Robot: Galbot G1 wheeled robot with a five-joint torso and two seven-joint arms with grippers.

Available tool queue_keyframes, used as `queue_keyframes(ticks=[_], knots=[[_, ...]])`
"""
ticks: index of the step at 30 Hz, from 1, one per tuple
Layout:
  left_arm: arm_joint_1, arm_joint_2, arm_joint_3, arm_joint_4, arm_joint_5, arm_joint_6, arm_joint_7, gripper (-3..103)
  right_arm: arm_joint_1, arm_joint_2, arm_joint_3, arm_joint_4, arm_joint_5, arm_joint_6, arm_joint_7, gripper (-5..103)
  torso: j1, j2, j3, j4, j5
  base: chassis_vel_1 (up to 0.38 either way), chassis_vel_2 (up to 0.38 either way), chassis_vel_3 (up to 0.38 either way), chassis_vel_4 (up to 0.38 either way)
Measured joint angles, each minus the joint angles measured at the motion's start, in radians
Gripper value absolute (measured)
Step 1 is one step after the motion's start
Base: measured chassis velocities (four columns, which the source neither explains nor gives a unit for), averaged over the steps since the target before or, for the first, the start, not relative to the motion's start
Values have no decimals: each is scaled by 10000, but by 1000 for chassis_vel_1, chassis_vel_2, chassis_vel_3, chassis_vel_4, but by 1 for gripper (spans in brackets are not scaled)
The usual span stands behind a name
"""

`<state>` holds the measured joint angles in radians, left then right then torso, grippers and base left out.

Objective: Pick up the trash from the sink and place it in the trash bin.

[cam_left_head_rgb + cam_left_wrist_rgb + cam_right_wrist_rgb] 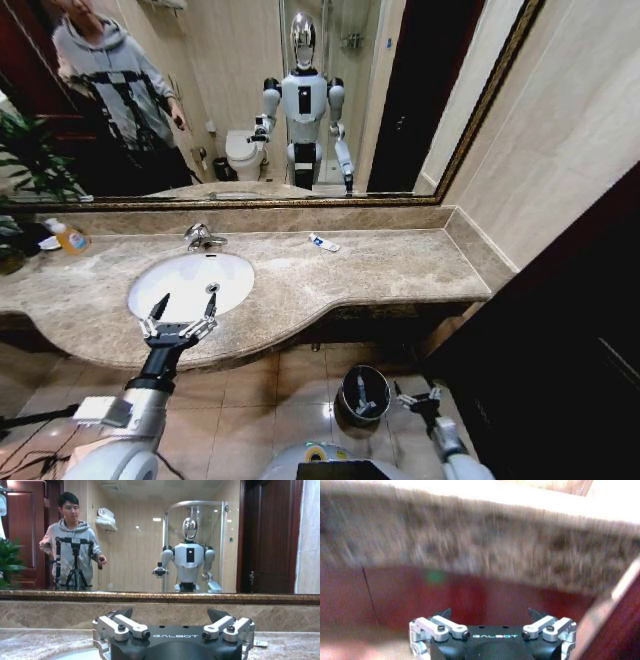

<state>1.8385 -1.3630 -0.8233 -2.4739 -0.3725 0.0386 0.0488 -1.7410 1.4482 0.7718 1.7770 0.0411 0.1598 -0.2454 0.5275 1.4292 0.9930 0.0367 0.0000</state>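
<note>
The white oval sink (185, 283) lies in the beige marble counter, and its bowl looks bare. My left gripper (180, 315) hovers open over the basin's front rim, holding nothing; in the left wrist view its fingers (122, 614) stand wide apart, facing the mirror. One piece of trash, a white-and-blue tube (323, 243), lies on the counter to the right of the faucet, also visible as a small item (260, 643). The dark trash bin (345, 385) stands on the floor under the counter with a pale item inside. My right gripper (420, 400) is open just right of the bin, empty (490, 613).
A chrome faucet (203, 237) rises behind the basin. An orange-yellow soap bottle (70, 238) and a plant (30, 165) stand at the far left. A dark wooden wall (560, 330) closes the right side. A large mirror (400, 100) backs the counter.
</note>
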Motion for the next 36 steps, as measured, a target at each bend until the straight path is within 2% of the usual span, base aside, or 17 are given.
queue_keyframes(ticks=[5, 8, 9, 10, 14, 22, 26, 28, 33, 34, 36], knots=[[1, 0, 0, 0, 0, 0, 0, 100, -657, 192, -47, 2406, 775, -111, -286, 100, 0, 0, 0, 0, -2, 0, 0, 0, 0], [0, 0, 0, 0, 0, 0, 0, 100, -698, 216, -132, 2962, 1007, -263, -317, 100, 0, 0, 0, 0, -1, 0, 0, 0, 0], [0, 0, 0, 0, 0, 0, 0, 100, -688, 214, -203, 3314, 1180, -404, -348, 100, 0, 0, 0, 1, -1, 0, 0, 0, 0], [0, 0, 0, 0, 0, 0, 0, 100, -408, 100, -482, 4184, 1583, -1068, -431, 100, 0, 0, 0, 1, 0, 0, 0, 0, 0], [0, 0, 0, 1, 0, 0, 0, 100, 132, -139, -589, 4438, 1591, -1446, -692, 100, 0, 0, 1, 0, 0, 0, 0, 0, 0], [0, 0, 0, 0, 0, 0, 0, 100, 1677, -901, -1119, 4129, 1646, -2117, -547, 100, 0, 0, 1, 1, 1, 0, 0, 0, 0], [0, 0, 0, 0, 0, 0, 0, 100, 3170, -1531, -1777, 3196, 1804, -2483, -376, 100, 1, 0, 2, 0, 0, 0, 0, 0, 0], [0, 0, 0, 0, 0, 0, 0, 100, 3363, -1593, -1884, 3064, 1817, -2542, -342, 100, 1, -1, 2, 1, 2, 0, 0, 0, 0], [-1, 0, 0, 0, 0, 0, 1, 100, 5304, -2031, -3077, 1927, 1846, -3254, 94, 100, 1, -1, 2, 2, -1, 0, 0, 0, 0], [-1, 0, 0, 0, 0, 0, 1, 100, 5304, -2031, -3077, 1927, 1846, -3254, 94, 100, 1, -1, 2, 2, -1, 0, 0, 0, 0], [1, 0, 0, 0, 0, 0, 0, 100, 6265, -2257, -3789, 1145, 1838, -3520, 250, 100, 1, -1, 3, 1, 1, 0, 0, 0, 0]])
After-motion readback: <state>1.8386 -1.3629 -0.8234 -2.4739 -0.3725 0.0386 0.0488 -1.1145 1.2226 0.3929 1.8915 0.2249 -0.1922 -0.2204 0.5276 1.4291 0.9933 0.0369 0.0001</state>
